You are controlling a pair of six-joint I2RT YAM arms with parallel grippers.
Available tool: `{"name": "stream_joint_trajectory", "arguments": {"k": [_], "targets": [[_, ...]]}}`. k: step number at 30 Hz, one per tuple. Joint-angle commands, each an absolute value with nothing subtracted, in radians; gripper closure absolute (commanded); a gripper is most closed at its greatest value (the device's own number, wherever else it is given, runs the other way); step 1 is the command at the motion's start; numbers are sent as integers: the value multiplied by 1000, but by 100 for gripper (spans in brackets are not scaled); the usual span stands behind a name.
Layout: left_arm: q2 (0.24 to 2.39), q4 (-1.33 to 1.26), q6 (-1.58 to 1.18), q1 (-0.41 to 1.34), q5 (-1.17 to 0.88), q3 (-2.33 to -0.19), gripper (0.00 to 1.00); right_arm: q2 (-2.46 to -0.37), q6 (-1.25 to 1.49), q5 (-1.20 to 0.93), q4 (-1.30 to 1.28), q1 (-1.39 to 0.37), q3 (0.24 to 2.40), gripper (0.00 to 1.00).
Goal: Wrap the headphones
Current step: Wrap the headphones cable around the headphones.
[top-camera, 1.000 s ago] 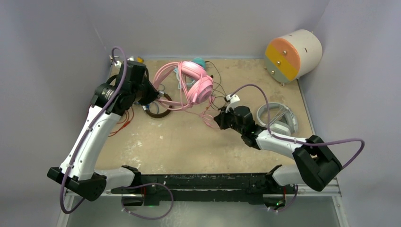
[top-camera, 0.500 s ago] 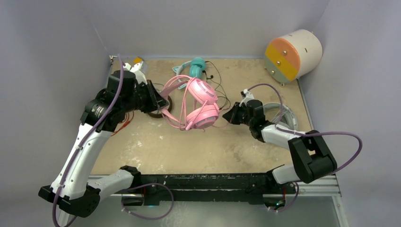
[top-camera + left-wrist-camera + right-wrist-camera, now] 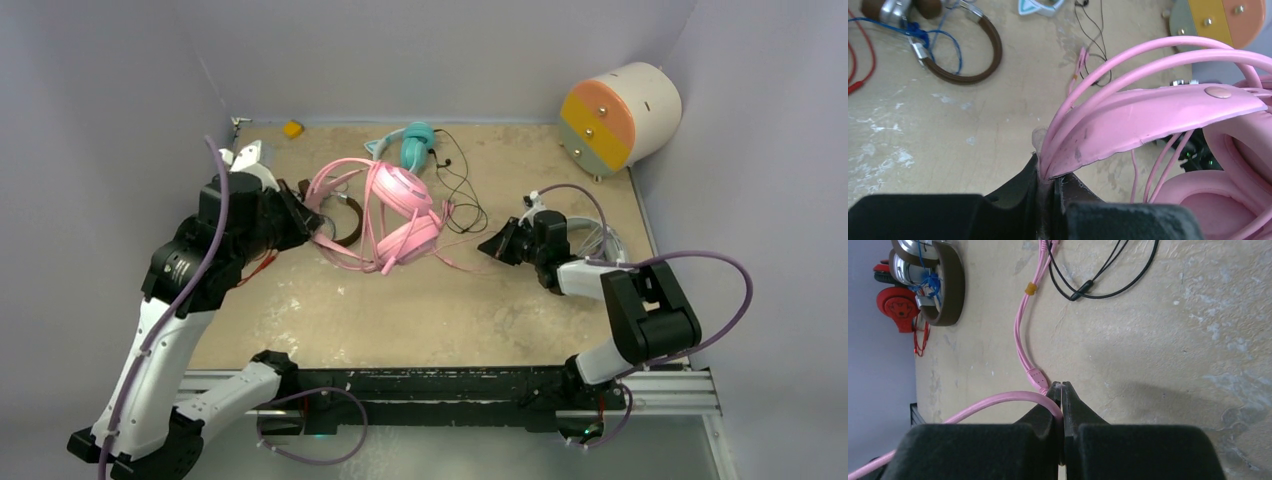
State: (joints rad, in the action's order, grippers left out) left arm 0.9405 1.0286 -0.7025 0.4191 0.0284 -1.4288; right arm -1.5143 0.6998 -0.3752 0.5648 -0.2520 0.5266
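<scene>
**While both arms pinch, the pink pair sits between them**

With its fingers pressed together, the left gripper [image 3: 1048,176] clamps the middle of the headband of the pink headphones [image 3: 398,212], where the flat band and its thin pink wire hoops meet. From the left wrist view the band arches up and to the right away from the fingers, with a padded ear cup [image 3: 1228,200] at the lower right. Seen from above, the pink pair lies a little left of the middle of the table [image 3: 420,320], and I cannot tell whether its cups touch the surface.

The right gripper [image 3: 1062,389] is closed on the pink cable [image 3: 1023,347], which runs across the table from the fingertips toward the pink pair. A second stretch of it curves away to the left from the fingers.

Just beside the left gripper lies the brown pair [image 3: 964,75], with its silver cup [image 3: 895,7], blue cord [image 3: 943,42] and a red cable [image 3: 865,65] near it. A teal pair [image 3: 413,143] rests at the far edge with a thin black cable [image 3: 462,190] looping beside it. The grey-white pair [image 3: 592,243] lies under the right arm, near the right edge.
</scene>
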Motion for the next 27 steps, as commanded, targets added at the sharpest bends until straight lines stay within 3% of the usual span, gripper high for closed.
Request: {"name": "stream_joint_trajectory", "arguments": {"k": [1,5,8,14,21,27], "targets": [[847,935,-832,416,241,-1433,100,-1551,746,-433,665,-239,495,100],[790,879,-888,416,391,-1377,100,-1581,754,-491,729,-240,482,100],[810,823,-928,416,387,-1366,100,-1608,783,-513,781,-239,475,100],[902,782,-941,416,230,-1437,100,-1615,801,-508,770,-239,461,100],[883,811,-756,416,84,-1477,100,-1518,765,-457,613,-218,496,100],[784,787,-497,416,-297,-1408,100,-1356,684,-380,413,-210,566,100]]}}
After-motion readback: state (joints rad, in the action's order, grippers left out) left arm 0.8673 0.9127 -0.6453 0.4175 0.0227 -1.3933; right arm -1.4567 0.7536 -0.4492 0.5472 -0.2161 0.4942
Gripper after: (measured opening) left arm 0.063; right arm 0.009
